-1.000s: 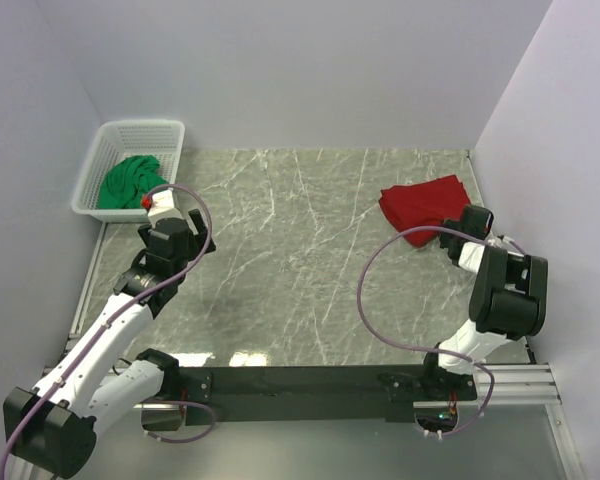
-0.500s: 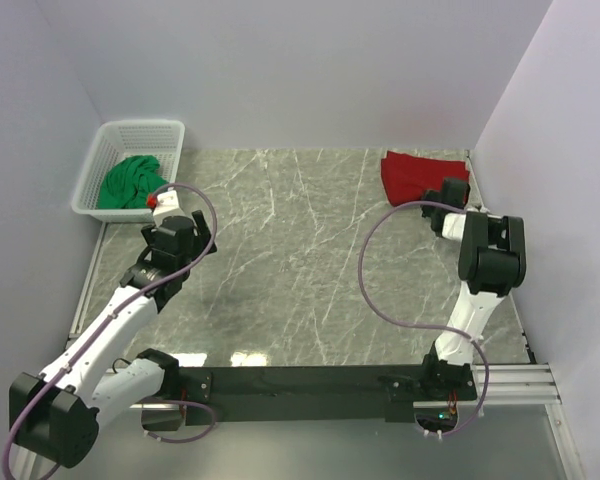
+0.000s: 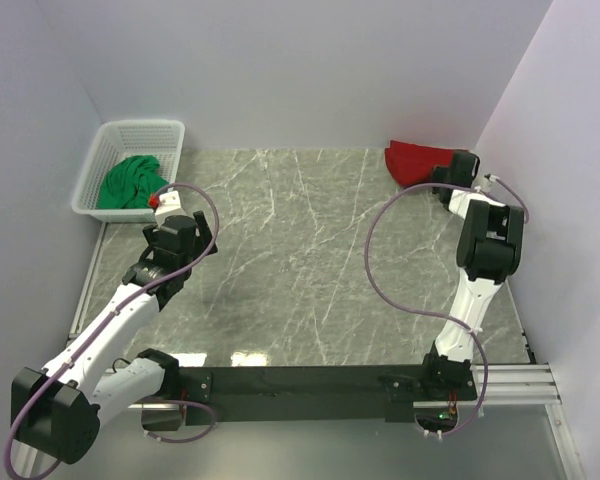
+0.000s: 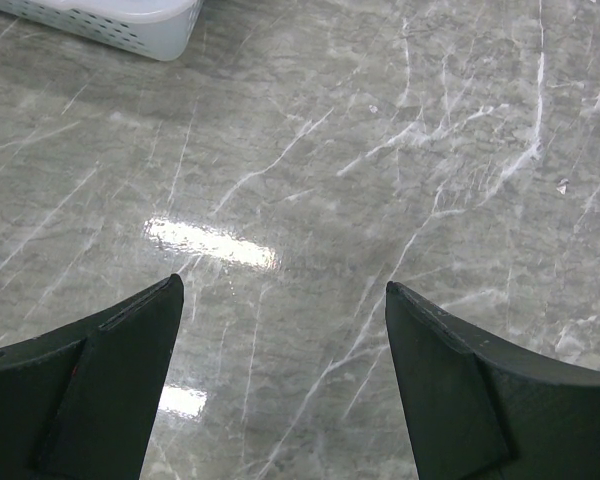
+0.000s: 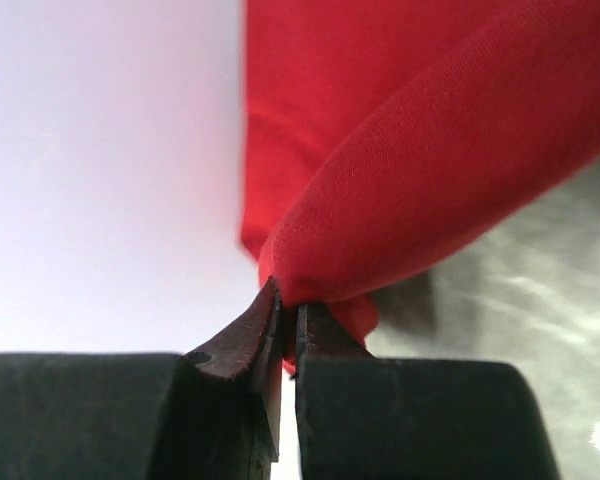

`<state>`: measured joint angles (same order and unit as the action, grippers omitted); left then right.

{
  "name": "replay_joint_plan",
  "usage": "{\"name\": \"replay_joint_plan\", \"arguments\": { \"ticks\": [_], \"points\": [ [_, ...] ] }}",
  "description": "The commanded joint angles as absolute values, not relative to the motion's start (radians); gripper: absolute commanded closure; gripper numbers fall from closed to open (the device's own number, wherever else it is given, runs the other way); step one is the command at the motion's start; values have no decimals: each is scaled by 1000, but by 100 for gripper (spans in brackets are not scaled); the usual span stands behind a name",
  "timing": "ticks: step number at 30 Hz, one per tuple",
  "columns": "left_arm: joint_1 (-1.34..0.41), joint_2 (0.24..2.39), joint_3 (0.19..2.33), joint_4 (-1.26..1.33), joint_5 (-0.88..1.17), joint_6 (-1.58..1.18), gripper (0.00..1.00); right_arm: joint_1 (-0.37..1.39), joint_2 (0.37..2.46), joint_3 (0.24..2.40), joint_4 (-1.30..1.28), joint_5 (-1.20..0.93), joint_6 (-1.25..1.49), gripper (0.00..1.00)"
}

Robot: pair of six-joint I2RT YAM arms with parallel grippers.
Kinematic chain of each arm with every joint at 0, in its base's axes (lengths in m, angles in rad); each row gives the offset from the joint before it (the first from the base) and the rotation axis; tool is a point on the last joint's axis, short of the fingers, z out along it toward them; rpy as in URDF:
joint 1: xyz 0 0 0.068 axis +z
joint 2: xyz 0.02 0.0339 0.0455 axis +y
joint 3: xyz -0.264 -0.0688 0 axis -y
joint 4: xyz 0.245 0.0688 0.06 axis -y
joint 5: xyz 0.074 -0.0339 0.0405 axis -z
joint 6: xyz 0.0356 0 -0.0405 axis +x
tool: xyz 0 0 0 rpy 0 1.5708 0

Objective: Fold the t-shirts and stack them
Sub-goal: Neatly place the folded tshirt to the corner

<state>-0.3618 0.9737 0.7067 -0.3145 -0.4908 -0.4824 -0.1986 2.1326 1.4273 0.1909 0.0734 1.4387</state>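
1. The red t-shirt lies folded in the far right corner, with a fold clamped between the closed fingers of the right gripper.
2. The green t-shirt lies crumpled in the white basket at far left.
3. The left gripper hangs over the marble table, its fingers wide apart and holding nothing.
4. I judge that nothing is stacked yet and most of the work is left.

pale lilac walls around a glossy grey-green marble tabletop, glare near its front edge
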Motion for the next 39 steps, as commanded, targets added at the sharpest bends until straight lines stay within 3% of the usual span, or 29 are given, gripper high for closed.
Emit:
{"name": "replay_joint_plan", "arguments": {
  "ticks": [1,11,39],
  "points": [
    [-362,971,712,-291,-506,-463,13,-228,2106,1431,127,117,1361,100],
    [-364,968,709,-288,-500,-462,13,-278,2020,1275,121,138,1287,100],
    [-364,971,712,-295,-492,-465,13,-256,2194,1490,117,-61,1292,98]
  ]
}}
